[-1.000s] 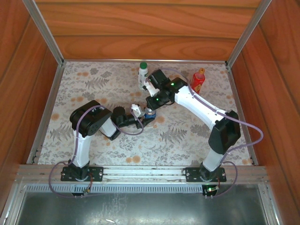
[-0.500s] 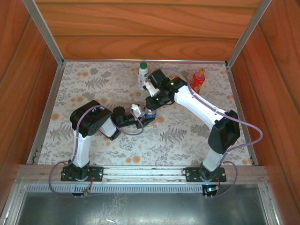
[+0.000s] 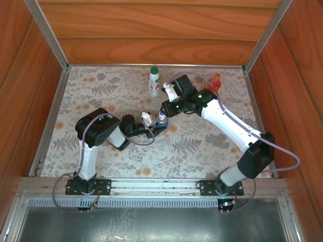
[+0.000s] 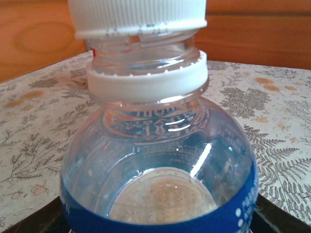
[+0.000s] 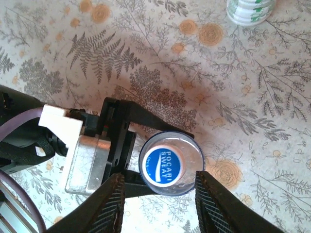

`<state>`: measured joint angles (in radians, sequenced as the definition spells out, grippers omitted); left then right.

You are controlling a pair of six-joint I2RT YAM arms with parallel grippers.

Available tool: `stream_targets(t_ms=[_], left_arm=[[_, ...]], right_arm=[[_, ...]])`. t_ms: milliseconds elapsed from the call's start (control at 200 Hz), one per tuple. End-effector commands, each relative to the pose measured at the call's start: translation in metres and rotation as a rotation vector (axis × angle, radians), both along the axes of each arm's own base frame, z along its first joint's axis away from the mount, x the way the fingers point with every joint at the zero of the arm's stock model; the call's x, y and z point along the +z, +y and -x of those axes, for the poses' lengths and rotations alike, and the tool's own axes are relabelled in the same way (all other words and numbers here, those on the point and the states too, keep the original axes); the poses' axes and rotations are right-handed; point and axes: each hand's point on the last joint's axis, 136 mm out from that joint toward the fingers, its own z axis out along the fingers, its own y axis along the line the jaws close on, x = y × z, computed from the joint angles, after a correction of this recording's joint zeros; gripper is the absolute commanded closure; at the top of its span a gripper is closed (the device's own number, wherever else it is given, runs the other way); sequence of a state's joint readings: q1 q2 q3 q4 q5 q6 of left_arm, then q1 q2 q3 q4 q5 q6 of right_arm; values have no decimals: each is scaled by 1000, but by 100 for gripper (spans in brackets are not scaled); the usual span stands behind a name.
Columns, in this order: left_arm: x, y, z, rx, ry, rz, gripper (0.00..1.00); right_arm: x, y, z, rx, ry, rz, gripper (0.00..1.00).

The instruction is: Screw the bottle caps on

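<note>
Bottle (image 5: 192, 159) pinned upright for capping.
Left jaws clenched on its body against turning; right jaws released, spread over blue cap (image 5: 163, 164), likely for next twist.

Glossy clear plastic bottle (image 4: 155, 160), ribbed cap (image 4: 138, 17)

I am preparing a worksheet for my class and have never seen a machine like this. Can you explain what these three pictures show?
Two robot arms are bolted to a flowery table. One picture looks down from above; the other two come from cameras on the arms' wrists. The left gripper clamps a small clear bottle with a blue label. The right gripper hangs open above its blue-topped cap, which sits on the neck, apparently not fully screwed down. A white bottle with a green cap and a red bottle stand at the back.
</note>
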<state>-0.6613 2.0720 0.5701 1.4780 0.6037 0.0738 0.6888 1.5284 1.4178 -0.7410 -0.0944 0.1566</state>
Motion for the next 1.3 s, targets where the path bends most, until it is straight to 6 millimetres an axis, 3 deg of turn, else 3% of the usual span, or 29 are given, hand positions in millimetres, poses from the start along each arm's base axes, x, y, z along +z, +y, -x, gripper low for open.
stream_targets(t_ms=[0, 145, 804, 1159, 1294], left_arm=[[-29, 4, 8, -18, 71, -66, 38], [-29, 4, 9, -20, 71, -66, 39], [-31, 4, 9, -21, 73, -70, 38], [-31, 5, 11, -26, 69, -73, 38], [-30, 5, 10, -20, 69, -71, 39]], right_arm=[[-8, 7, -3, -11, 54, -71, 60], [-18, 7, -7, -10, 88, -70, 67], [-61, -1, 1, 8, 210, 22, 74], [-51, -1, -4, 4, 187, 19, 76], [-43, -1, -5, 4, 153, 8, 69]])
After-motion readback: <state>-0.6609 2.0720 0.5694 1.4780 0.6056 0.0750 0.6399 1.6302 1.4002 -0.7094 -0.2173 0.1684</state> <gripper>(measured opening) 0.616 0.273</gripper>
